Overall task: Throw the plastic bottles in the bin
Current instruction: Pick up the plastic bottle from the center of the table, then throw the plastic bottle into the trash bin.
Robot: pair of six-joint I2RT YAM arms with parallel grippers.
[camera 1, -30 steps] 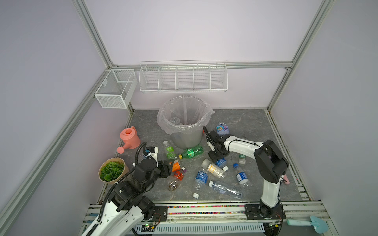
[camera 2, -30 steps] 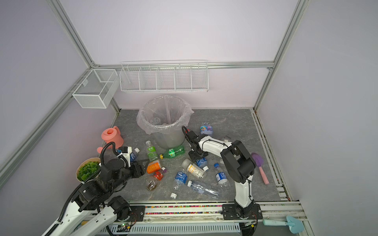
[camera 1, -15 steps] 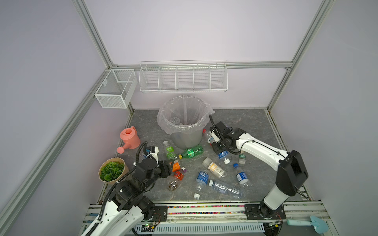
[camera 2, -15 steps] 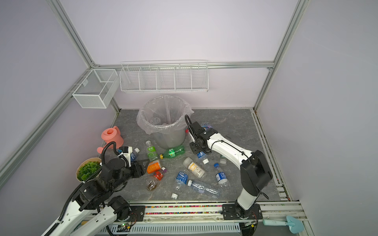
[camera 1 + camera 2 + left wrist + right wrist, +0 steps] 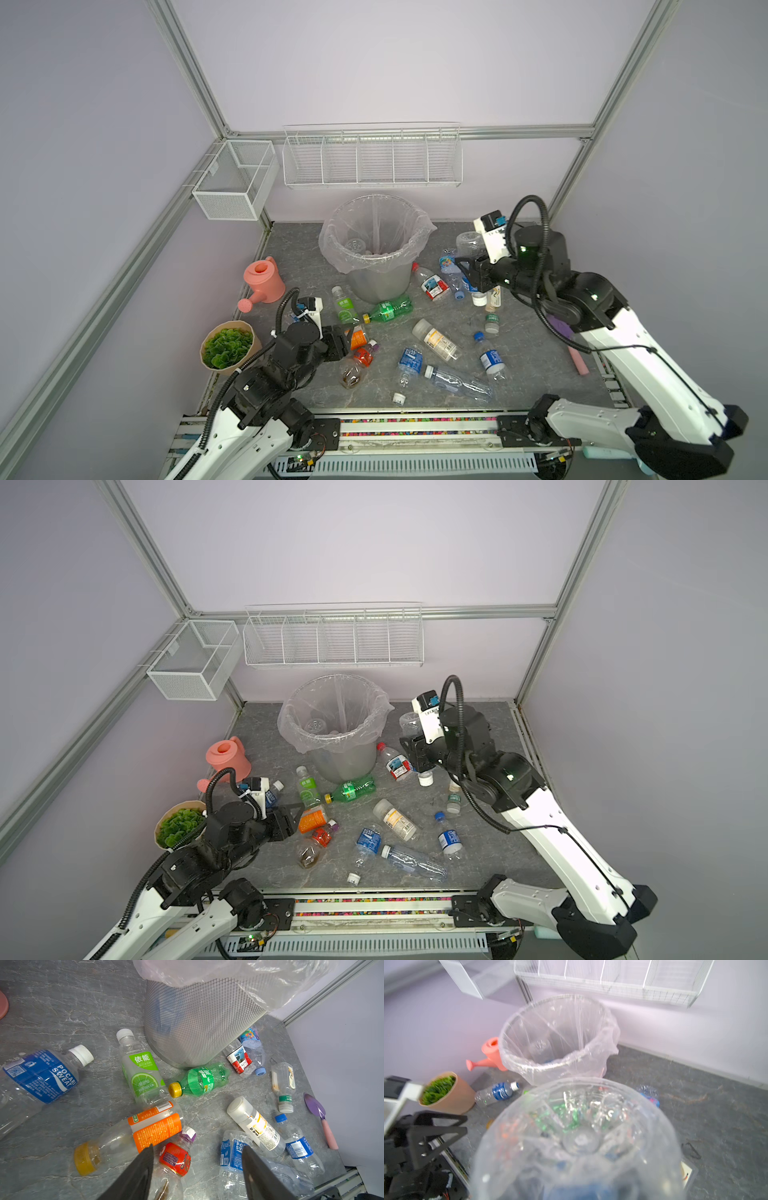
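Aloft, right claw (image 5: pixel 471 272) clenches a clear round plastic bottle (image 5: pixel 467 245); left claw (image 5: pixel 197 1149) gapes.

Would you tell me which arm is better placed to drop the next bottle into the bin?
Right: the right gripper holds a clear bottle lifted near the bin; the left gripper hovers open and empty over floor bottles.

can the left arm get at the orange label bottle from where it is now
Probably yes. The left gripper hangs open right beside the orange-labelled bottle, which lies on its side with nothing on top of it. Only the red-labelled bottle crowds it on one side.
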